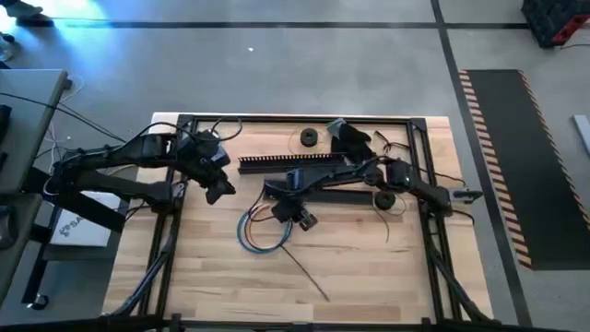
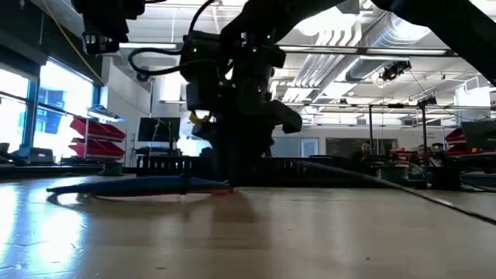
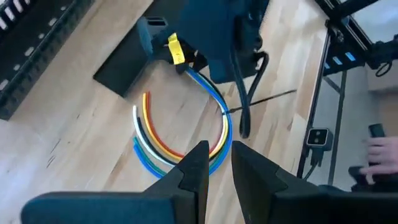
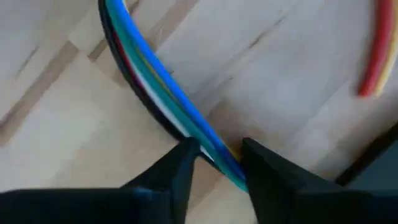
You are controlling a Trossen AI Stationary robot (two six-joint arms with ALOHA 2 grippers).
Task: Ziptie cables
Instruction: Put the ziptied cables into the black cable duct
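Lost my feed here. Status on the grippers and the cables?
Right gripper down at the cables, fingers open astride the strands. Left gripper open, hovering above the loop. Ziptie looped around the cables, tail sticking out.

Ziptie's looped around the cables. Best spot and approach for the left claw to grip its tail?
Judging by its pose: the ziptie's tail sticks out straight over bare wood, slanting away from the cables. Grip near its middle, coming straight down, fingers closing across its narrow width. That end is clear of the right claw, which sits low at the cables. The left claw hovers open beside the loop.
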